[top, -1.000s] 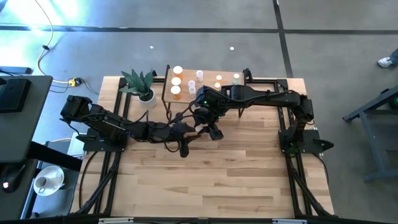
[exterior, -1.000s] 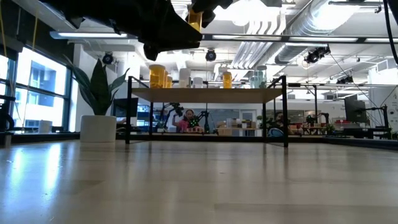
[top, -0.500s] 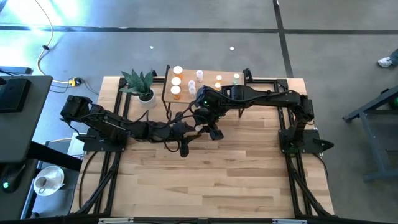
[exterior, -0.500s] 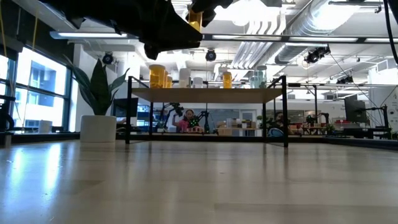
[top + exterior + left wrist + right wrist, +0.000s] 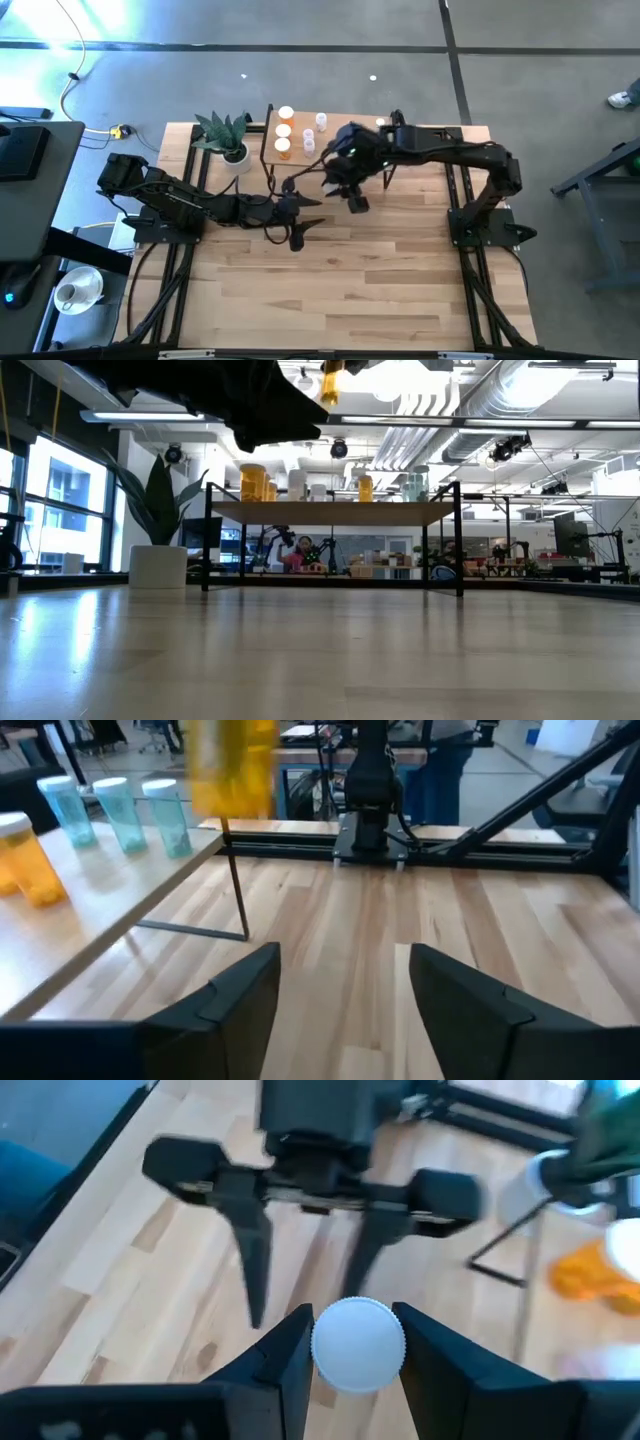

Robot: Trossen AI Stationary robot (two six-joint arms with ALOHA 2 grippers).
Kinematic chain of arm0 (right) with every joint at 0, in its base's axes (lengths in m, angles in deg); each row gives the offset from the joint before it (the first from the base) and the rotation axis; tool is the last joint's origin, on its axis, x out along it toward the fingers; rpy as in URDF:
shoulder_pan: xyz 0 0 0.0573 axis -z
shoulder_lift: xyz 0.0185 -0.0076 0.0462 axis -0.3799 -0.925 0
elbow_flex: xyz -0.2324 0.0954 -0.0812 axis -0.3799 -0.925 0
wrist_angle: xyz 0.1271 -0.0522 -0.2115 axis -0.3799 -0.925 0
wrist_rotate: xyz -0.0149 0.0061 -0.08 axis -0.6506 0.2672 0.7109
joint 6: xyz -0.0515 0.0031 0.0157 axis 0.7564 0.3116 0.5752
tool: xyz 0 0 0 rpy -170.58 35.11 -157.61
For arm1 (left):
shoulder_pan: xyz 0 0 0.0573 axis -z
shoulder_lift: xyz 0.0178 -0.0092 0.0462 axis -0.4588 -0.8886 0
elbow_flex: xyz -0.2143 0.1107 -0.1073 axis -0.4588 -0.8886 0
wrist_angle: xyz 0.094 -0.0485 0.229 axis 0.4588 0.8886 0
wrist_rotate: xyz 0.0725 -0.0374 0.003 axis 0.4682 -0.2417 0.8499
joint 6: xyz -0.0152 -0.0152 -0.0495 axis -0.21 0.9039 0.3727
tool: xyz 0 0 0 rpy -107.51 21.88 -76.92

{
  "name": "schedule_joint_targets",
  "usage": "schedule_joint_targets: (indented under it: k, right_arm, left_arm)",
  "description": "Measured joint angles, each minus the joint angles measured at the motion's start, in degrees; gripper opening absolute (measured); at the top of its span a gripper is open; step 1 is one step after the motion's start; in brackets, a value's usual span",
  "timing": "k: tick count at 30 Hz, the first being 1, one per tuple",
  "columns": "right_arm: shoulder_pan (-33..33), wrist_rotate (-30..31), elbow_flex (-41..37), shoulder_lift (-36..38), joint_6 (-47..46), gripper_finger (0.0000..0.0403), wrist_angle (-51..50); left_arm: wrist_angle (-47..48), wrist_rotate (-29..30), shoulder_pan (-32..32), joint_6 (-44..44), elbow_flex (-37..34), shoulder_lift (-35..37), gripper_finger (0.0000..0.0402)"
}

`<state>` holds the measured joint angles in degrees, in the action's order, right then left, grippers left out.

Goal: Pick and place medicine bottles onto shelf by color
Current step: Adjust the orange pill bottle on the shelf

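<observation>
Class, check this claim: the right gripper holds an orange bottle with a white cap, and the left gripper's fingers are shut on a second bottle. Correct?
No. The left gripper holds nothing: the left wrist view shows its fingers apart with bare table between them. The right gripper does hold the orange bottle by its white cap.

Grey concrete floor [image 5: 300, 85], exposed ceiling ducts [image 5: 470, 400], tall windows [image 5: 60, 510], bright overhead lights

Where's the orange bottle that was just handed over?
The orange bottle is held in the right gripper, raised above the table in front of the shelf, just beyond the open left gripper.
</observation>
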<state>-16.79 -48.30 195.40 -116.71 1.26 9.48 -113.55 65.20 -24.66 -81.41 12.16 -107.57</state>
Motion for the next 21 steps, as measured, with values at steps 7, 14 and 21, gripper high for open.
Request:
schedule_joint_targets:
  k: [7, 14, 21]
  right_arm:
    - [2.63, 6.61, 0.04, 7.13, -0.93, 0.0121, 0.46]
    - [7.04, 6.90, 0.07, 11.71, -3.07, 0.0121, -1.49]
    - [12.81, 1.33, -10.81, 11.38, -4.86, 0.0121, 3.71]
  left_arm:
    - [0.17, 0.13, 0.00, -1.16, -0.02, 0.47, 0.0216]
    - [1.08, 0.13, 0.05, -1.16, 0.00, 2.94, 0.0214]
    - [6.81, 0.11, 0.60, -1.14, 0.00, 7.25, 0.0214]
